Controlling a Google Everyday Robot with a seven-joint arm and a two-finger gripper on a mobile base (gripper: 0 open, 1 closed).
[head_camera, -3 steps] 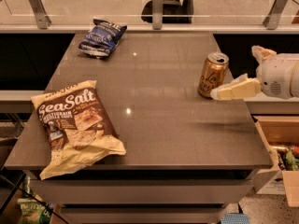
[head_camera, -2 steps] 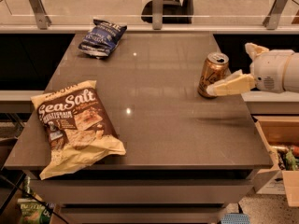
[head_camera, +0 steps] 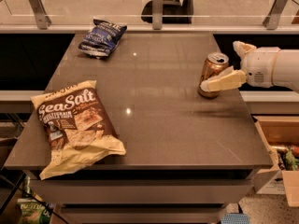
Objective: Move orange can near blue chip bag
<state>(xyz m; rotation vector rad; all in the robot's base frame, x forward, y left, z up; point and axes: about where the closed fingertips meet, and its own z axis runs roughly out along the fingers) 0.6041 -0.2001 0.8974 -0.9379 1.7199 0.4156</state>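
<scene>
The orange can [head_camera: 211, 72] stands upright near the right edge of the grey table [head_camera: 154, 125]. My gripper [head_camera: 219, 65] comes in from the right at can height and is open. Its near white finger [head_camera: 223, 80] crosses in front of the can's lower half. Its far finger [head_camera: 242, 47] sits behind and to the right of the can's top. The can is not lifted. The blue chip bag [head_camera: 102, 37] lies flat at the table's far left corner, well away from the can and the gripper.
A large brown and cream "Sea Salt" bag [head_camera: 74, 125] lies at the front left, overhanging the table edge. A glass rail with metal posts [head_camera: 157, 6] runs behind the table. An open cardboard box [head_camera: 282, 153] stands on the floor at the right.
My gripper has moved left toward the orange can, and its near finger now overlaps the can's front. The can and both bags have not moved.
</scene>
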